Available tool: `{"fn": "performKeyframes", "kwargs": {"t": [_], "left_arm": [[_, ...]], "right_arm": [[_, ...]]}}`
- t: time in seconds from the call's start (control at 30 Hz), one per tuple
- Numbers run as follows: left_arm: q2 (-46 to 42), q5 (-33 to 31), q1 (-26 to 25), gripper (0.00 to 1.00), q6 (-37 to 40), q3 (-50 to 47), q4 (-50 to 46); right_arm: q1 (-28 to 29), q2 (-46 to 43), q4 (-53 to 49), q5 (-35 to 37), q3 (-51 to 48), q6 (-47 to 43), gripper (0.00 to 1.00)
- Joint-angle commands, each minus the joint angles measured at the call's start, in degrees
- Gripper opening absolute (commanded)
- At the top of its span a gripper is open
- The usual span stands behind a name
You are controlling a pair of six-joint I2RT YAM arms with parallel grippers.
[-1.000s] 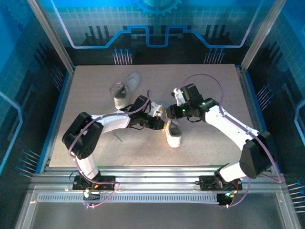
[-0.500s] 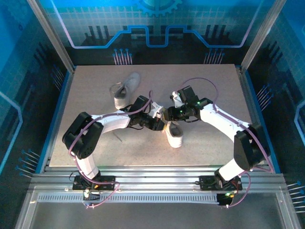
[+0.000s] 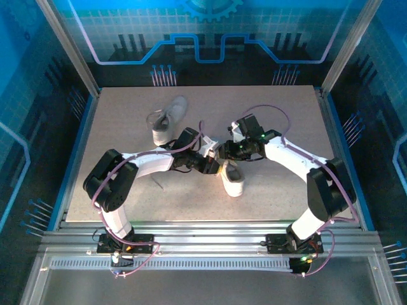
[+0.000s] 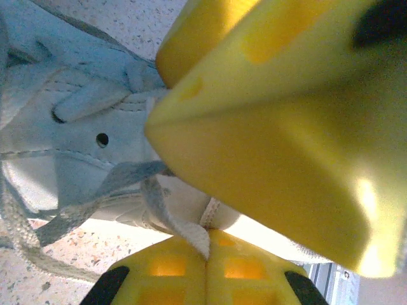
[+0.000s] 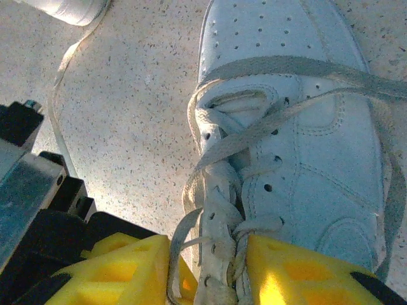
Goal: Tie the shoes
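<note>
One white sneaker (image 3: pixel 231 180) lies at the table's centre, heel toward the near edge. The other sneaker (image 3: pixel 168 119) lies at the back left. My left gripper (image 3: pixel 212 164) is at the centre shoe's top and is shut on a pale lace (image 4: pixel 184 232), whose end is pinched between the yellow fingers (image 4: pixel 165 270). My right gripper (image 3: pixel 222 153) meets it from the right. In the right wrist view this gripper (image 5: pixel 206 279) stands open, its fingers either side of the shoe's (image 5: pixel 299 146) eyelet strip and crossed laces (image 5: pixel 219 190).
The right gripper's yellow finger (image 4: pixel 286 108) crowds the left wrist view, close above the pinched lace. The left arm's dark body (image 5: pixel 32 190) sits just left of the right gripper. A loose lace (image 5: pixel 60 82) trails over the speckled table (image 3: pixel 127 127) toward the other sneaker (image 5: pixel 63 7).
The right arm has pulled its elbow in and its gripper has edged left and down onto the centre shoe's lacing. The left arm and both shoes have stayed put.
</note>
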Motion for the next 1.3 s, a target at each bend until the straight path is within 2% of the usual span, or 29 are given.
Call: {"fn": "performKeyframes", "kwargs": {"t": [0.0,0.27,0.37,0.67,0.9,1.03,1.27], "left_arm": [[-0.10,1.92,-0.45,0.00,1.03,-1.14,3.52],[-0.39,1.13,-0.49,0.00,1.24,-1.77,4.26],[-0.47,0.93,-0.47,0.00,1.29,-1.88,4.49],[-0.69,0.85,-0.48,0.00,1.97,-2.13,5.11],[-2.12,-0.29,-0.45,0.00,2.53,-3.62,6.48],[-2.78,-1.15,-0.49,0.03,3.30,-4.16,6.19],[-3.02,-1.96,-0.47,0.05,4.00,-4.37,5.84]], "right_arm": [[-0.61,1.48,2.91,-2.21,0.63,1.93,0.37],[-0.67,2.43,3.39,-4.60,1.07,2.42,0.36],[-0.57,2.27,3.26,-5.58,1.05,2.06,0.32],[-0.55,0.07,4.71,-6.49,-0.64,1.69,0.00],[-0.62,-4.51,9.13,-4.51,-3.18,1.36,0.00],[-0.62,-6.52,10.25,-3.04,-4.09,0.62,0.00],[-0.70,-7.98,9.43,-1.66,-4.16,-0.97,0.00]]}}
